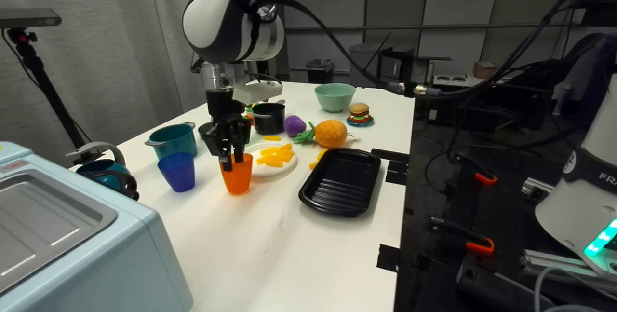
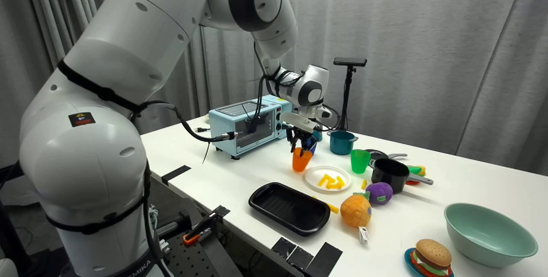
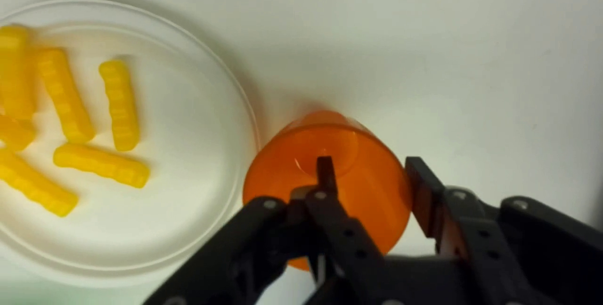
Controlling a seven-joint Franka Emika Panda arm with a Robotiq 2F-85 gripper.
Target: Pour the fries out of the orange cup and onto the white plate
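From left in the wrist view: short yellow stick-shaped fries (image 3: pixel 66 95) on a round flat white plate (image 3: pixel 183 130); just beside, a tapered orange plastic cup (image 3: pixel 301 154); astride its right wall, with jaws parted, a black two-fingered gripper (image 3: pixel 370 168).

The gripper (image 3: pixel 370 166) is black; right under it, a plain bright orange cup (image 1: pixel 238 178). Beside the gripper, yellow fries (image 1: pixel 274 162) on a plain white plate (image 3: pixel 188 130). Near it, a deep blue cup (image 1: pixel 177 172), a green cup (image 2: pixel 359 161) and a ribbed black tray (image 1: pixel 341 182); farther from it, a grid-patterned orange pineapple (image 1: pixel 330 133) and a pale green bowl (image 1: pixel 334 101). The worktop (image 1: pixel 270 254) is white.
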